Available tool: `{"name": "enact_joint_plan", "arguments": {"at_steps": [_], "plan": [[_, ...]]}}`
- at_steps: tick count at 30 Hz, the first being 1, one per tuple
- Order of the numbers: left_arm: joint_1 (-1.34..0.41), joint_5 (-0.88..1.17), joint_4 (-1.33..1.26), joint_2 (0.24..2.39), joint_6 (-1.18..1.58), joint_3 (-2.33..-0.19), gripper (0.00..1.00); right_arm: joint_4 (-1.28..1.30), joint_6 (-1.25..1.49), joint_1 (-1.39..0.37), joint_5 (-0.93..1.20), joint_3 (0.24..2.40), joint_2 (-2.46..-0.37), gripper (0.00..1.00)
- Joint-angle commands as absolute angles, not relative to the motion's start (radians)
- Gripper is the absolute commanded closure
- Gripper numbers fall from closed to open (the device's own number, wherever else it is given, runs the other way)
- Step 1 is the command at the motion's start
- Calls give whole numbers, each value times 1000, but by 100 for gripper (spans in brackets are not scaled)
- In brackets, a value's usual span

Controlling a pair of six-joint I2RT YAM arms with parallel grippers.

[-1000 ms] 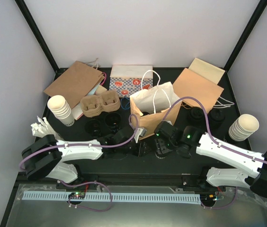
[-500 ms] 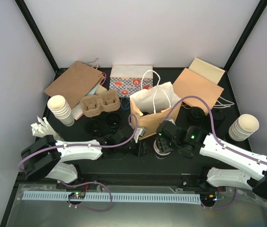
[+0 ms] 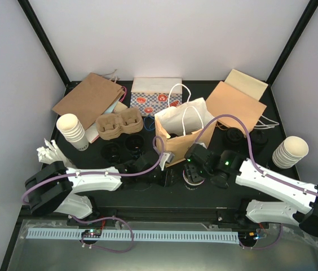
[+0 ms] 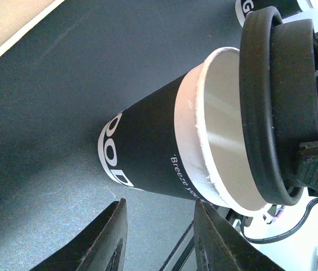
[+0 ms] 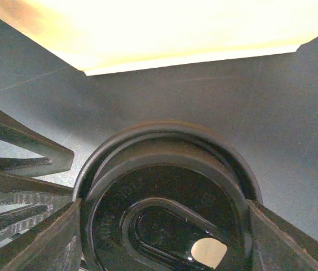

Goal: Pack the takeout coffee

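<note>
Caught mid-lidding; judged packing barely begun.
Showed, left to right: lidded coffee cups (image 3: 114,150) loose on the table (image 3: 148,197); the left gripper (image 4: 160,217) spread just beside the open cup (image 4: 142,149), contact unclear; the right gripper (image 5: 167,237) pinching the black lid (image 5: 170,186), tilted at that rim, unseated; a paper bag (image 3: 181,127) open behind, contents hidden; more lidded cups (image 3: 235,135) unpacked at right.

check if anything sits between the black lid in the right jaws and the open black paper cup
Nothing visible: the round black plastic lid, clamped in the right gripper's jaws, sits tilted right at the black paper cup's white rim.
</note>
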State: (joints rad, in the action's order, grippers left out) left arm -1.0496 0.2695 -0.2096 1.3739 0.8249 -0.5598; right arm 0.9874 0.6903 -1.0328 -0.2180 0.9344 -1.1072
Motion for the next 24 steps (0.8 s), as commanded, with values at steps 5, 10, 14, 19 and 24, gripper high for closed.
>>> {"name": "enact_joint_plan", "arguments": {"at_steps": [5, 10, 14, 19, 24], "plan": [[-1057, 271, -224, 1377, 822, -572, 66, 998, 695, -1037, -219, 926, -1112, 31], [-1057, 272, -223, 1380, 820, -575, 67, 997, 693, -1037, -212, 924, -1109, 31], [-1057, 273, -224, 1384, 821, -575, 67, 988, 693, -1037, -201, 914, -1112, 31], [-1057, 273, -224, 1384, 822, -574, 67, 973, 693, -1036, -191, 899, -1115, 31], [-1057, 275, -226, 1389, 822, -575, 68, 958, 695, -1037, -175, 888, -1114, 31]]}}
